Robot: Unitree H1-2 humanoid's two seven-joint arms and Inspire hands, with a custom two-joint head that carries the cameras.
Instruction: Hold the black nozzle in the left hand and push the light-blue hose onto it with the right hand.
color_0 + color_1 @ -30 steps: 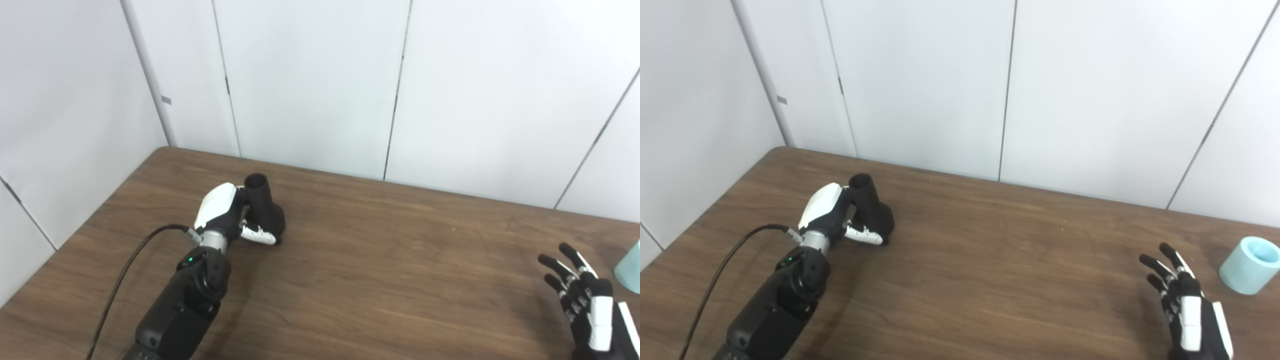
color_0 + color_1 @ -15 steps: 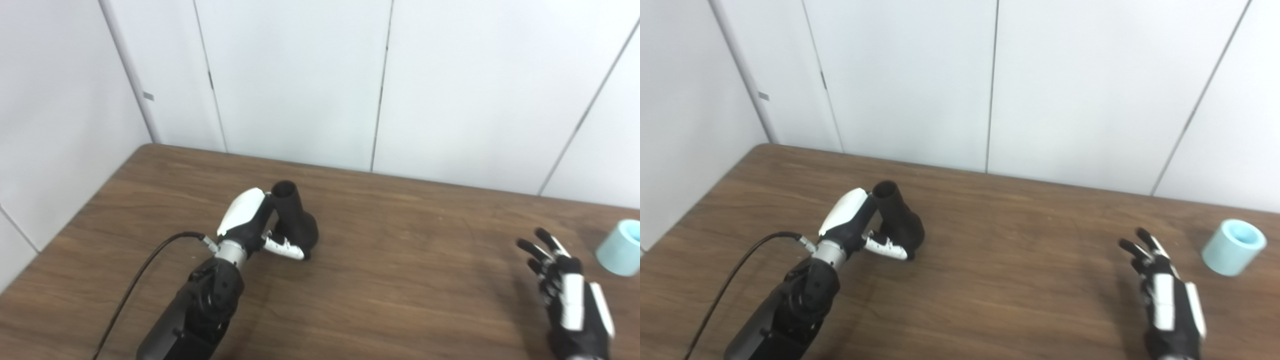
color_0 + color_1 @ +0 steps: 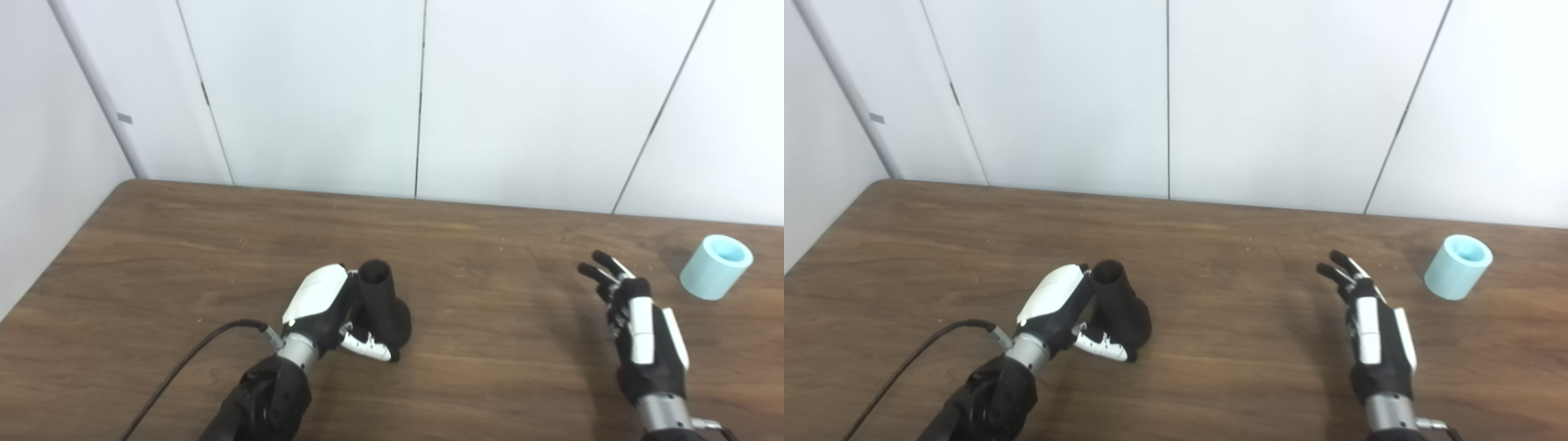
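Your left hand [image 3: 327,306] grips the black nozzle [image 3: 383,304] low in the middle of the frame. Your right hand [image 3: 640,327] is empty with its fingers [image 3: 597,269] spread apart. The light-blue hose [image 3: 715,267] stands on its end at the far right on the table [image 3: 184,245], and a clumsy reach could knock it over.

the nozzle [image 3: 383,306] is matte black all over, its open mouth dark inside. the left hand [image 3: 331,309] wrapped round it has a white back shell, black fingers and a white-plated thumb. the right hand [image 3: 640,331] is black with white plates along its back and fingers [image 3: 597,269]. beyond those fingers the hose [image 3: 715,266] is pale blue. the table [image 3: 490,306] shows brown streaked wood grain. a black cable [image 3: 184,367] trails from the left wrist.
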